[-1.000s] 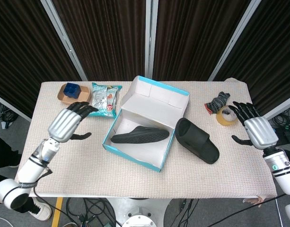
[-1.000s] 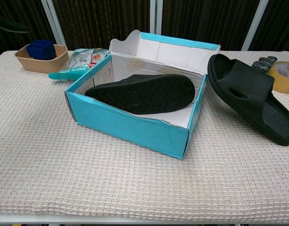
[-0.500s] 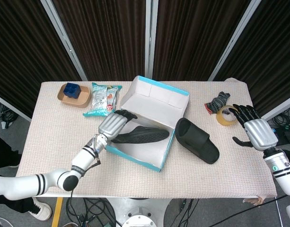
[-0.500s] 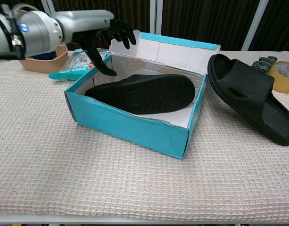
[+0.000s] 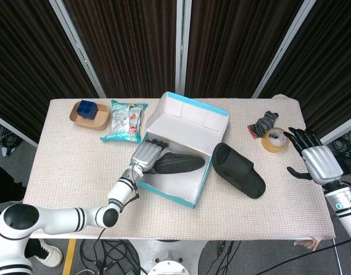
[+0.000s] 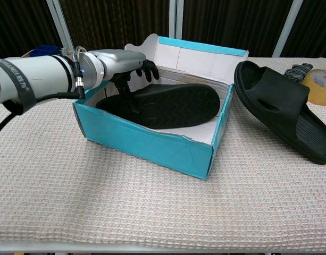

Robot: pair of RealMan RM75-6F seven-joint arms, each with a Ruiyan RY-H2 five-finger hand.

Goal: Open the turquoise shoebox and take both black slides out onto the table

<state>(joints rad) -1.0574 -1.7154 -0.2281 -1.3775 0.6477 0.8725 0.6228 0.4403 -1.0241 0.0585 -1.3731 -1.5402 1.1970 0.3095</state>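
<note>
well, we see our left hand (image 5: 145, 154) reaching into the open turquoise cardboard shoebox (image 5: 164, 186), its silver back up and its dark fingers (image 6: 147, 69) curled down over the heel end of the black rubber slide (image 6: 168, 105) lying sole-up inside. the thumb drops to the slide's near edge and looks to touch it, but we cannot tell whether the fingers are clamped on the slide or only hanging above it. the box lid (image 5: 192, 113) stands upright just beyond the fingertips. the second black slide (image 5: 239, 170) lies on the beige woven table cover (image 5: 78, 166), out past the box's far side from this hand. our right hand (image 5: 317, 160) hovers well apart from the box near the table edge, fingers spread and holding nothing, with a roll of tan tape (image 5: 274, 140) just beyond its fingertips.
</note>
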